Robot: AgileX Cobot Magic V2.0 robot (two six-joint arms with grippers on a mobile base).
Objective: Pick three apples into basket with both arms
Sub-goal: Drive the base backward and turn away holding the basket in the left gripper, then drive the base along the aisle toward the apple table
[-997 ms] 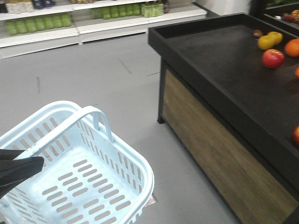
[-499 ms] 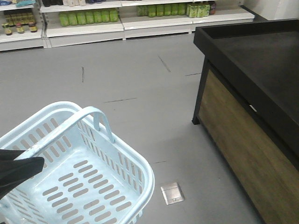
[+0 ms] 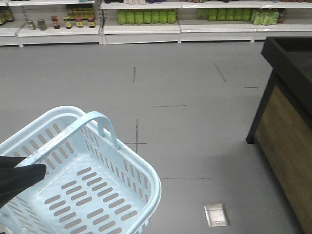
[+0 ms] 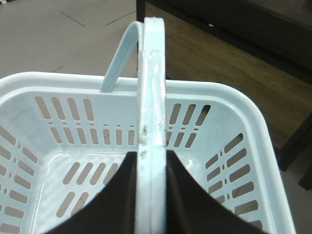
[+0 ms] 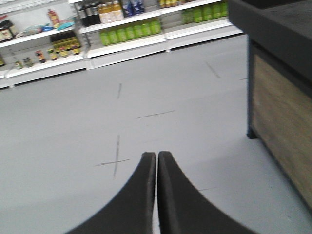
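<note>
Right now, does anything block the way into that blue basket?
Partly: the raised handle crosses the middle of the basket, with the left gripper shut on it. Either side is open. No apples are in view.

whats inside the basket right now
Nothing shows inside: the basket has only its bare slotted floor. The left pincer, shut on the handle, hides a strip of floor in the wrist view, and the near-left corner is cut off in the front view.
</note>
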